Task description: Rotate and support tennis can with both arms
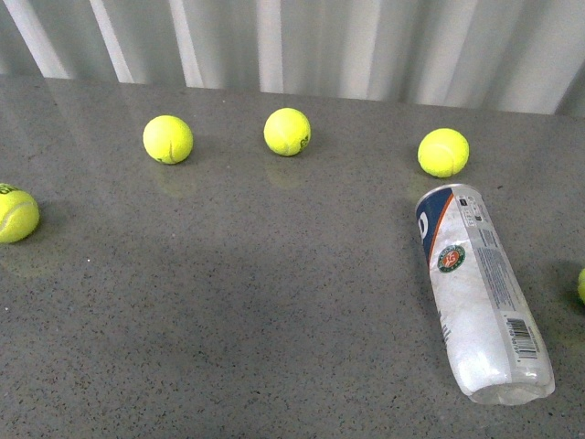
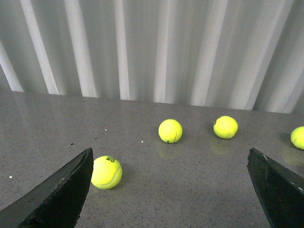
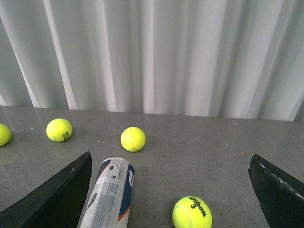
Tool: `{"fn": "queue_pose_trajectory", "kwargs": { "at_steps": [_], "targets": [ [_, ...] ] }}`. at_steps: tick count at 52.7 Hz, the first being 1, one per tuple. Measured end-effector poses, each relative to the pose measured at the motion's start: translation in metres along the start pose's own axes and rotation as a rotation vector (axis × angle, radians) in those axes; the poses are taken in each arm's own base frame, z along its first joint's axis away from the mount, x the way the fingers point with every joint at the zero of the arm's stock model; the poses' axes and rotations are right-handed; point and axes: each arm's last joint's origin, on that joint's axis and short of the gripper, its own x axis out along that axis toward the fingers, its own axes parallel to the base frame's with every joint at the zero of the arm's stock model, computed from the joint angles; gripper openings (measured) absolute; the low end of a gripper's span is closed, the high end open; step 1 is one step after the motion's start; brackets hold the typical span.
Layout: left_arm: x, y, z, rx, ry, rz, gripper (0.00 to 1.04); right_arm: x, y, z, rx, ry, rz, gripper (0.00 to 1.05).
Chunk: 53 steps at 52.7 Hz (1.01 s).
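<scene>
The tennis can [image 1: 482, 293] lies on its side on the grey table at the right of the front view, its clear end nearest me and its labelled end pointing away. No arm shows in the front view. In the right wrist view the tennis can [image 3: 108, 194] lies just inside one black finger [image 3: 57, 199]; my right gripper [image 3: 170, 164] is open, with a tennis ball [image 3: 192, 212] on the table between its fingers. My left gripper [image 2: 170, 159] is open over bare table, with a tennis ball [image 2: 106, 172] beside one finger [image 2: 61, 194]. The can is out of the left wrist view.
Several yellow-green tennis balls lie loose on the table: three in a row at the back [image 1: 168, 139] [image 1: 287, 132] [image 1: 443, 152], one at the left edge [image 1: 16, 214], one partly seen at the right edge [image 1: 581, 285]. A white corrugated wall [image 1: 292, 37] bounds the table's far side.
</scene>
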Motion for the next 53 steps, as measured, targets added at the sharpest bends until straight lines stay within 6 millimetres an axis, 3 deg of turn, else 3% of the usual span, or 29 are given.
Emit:
{"fn": "queue_pose_trajectory", "kwargs": {
  "at_steps": [50,53],
  "targets": [
    [0.0000,0.0000,0.0000,0.000,0.000,0.000,0.98,0.0000,0.0000,0.0000,0.000,0.000,0.000,0.98],
    [0.0000,0.0000,0.0000,0.000,0.000,0.000,0.98,0.0002,-0.0006,-0.0008,0.028,0.073,-0.024,0.98]
  ]
}}
